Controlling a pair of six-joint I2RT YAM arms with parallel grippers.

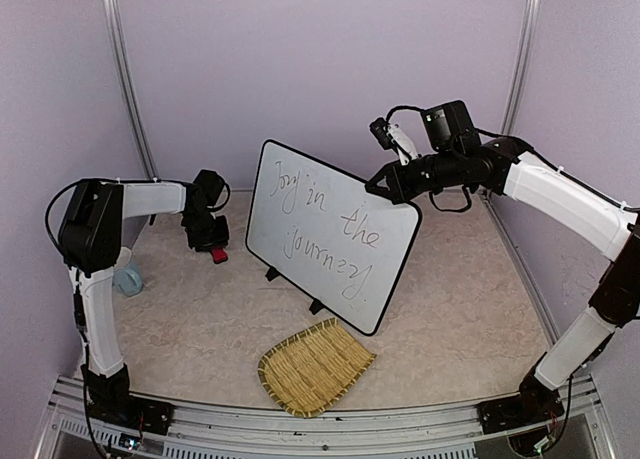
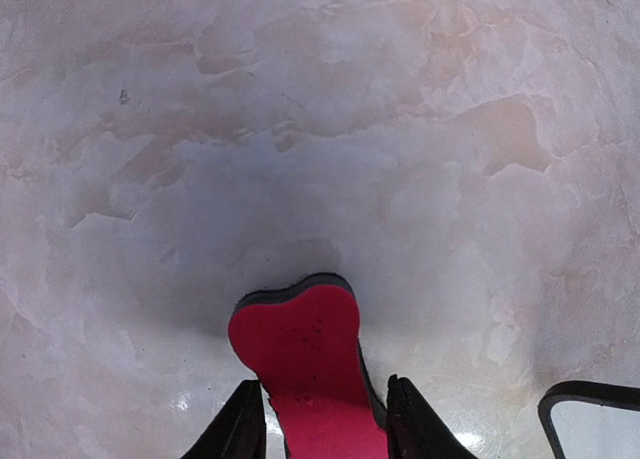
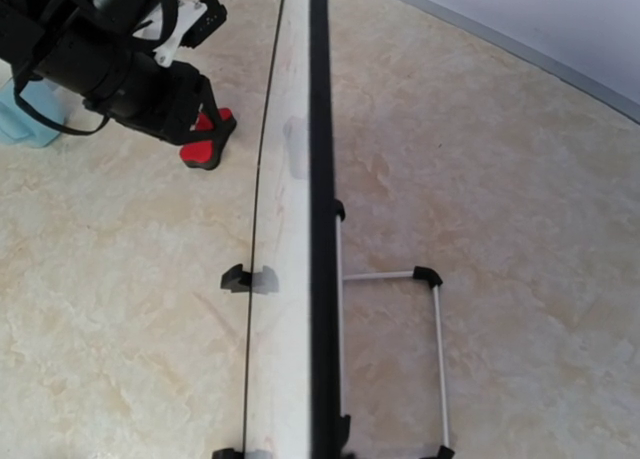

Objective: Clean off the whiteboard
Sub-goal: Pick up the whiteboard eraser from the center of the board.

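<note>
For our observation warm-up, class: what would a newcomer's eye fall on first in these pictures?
The whiteboard stands upright in the middle of the table, "Joy in the journey" handwritten across it, with the right claw at its upper right edge. To its left, the left claw is part open around a red eraser low over the tabletop. A woven straw mat lies in front of the board.

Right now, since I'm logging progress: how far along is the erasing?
Done: the left claw has reached the red eraser, low over the table. In hand: the right claw is at the top edge of the whiteboard. Left: the handwriting is entirely unwiped.
</note>
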